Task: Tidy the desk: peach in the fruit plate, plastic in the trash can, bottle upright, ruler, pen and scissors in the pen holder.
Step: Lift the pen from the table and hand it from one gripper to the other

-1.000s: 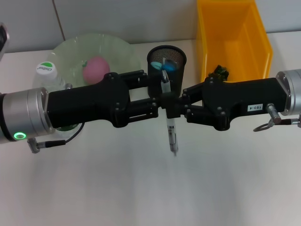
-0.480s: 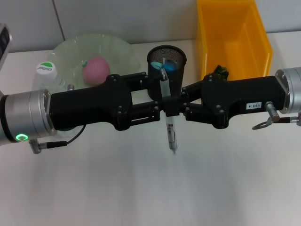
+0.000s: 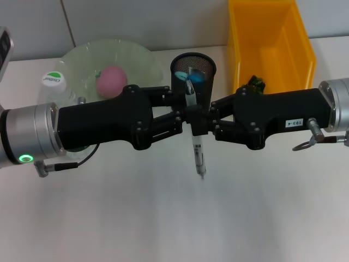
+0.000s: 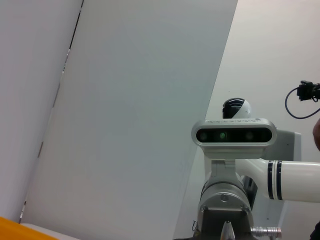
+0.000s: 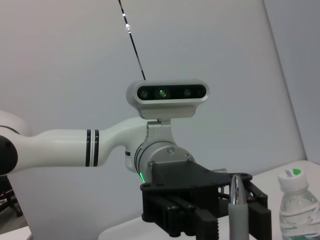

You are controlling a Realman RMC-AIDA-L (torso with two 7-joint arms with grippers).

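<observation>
Meeting over the desk [image 3: 136,218], both grippers are seen at one pen [image 3: 197,148], held upright just in front of the pen holder [image 3: 193,76].

The left gripper [image 3: 182,121] reaches in from the left with its fingers spread beside the pen, not clamped on it; the right gripper [image 3: 200,124] is clenched on the pen's middle, tip pointed up above the desk. Blue scissor handles [image 3: 195,77] are seen inside the mesh holder. The peach [image 3: 111,81] lies in the green fruit plate [image 3: 136,54]; the bottle [image 3: 55,84] stands upright just beside that plate. A dark scrap [image 3: 254,83] sits in the yellow bin [image 3: 271,38]. In the right wrist view, the pen [image 5: 237,200] stands before the left gripper [image 5: 200,215], bottle [image 5: 299,200] nearby.
</observation>
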